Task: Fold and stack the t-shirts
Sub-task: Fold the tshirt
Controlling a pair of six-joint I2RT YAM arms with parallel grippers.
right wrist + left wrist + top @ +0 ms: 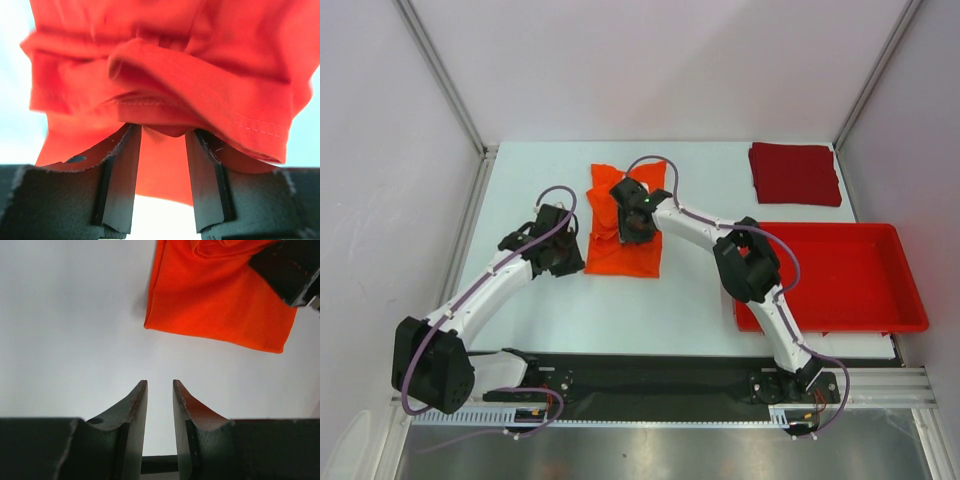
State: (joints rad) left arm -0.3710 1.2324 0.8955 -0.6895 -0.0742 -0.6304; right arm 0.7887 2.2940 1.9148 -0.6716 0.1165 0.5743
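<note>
Looking down from the top camera, I take the pale desk first, then the red tray, which I use as my reference for everything else. The orange t-shirt lies well to the left of the tray as a partly folded, rumpled oblong, its long side running the same way as the tray's short sides. The dark red t-shirt is a neat folded square just past the tray's far rim, in line with the tray's left half and not touching it. The right arm crosses above the tray's left rim and reaches away from it, so that the right tool sits over the upper middle of the orange shirt. On its wrist camera that tool has its fingers part-way apart; a rolled hem of the orange cloth lies across the tips and dips a little between them, not visibly pinched. The left tool is just off the shirt's edge on the side away from the tray. On its own camera the jaws show only a narrow gap and hold nothing, with bare desk beneath and the shirt's corner ahead.
</note>
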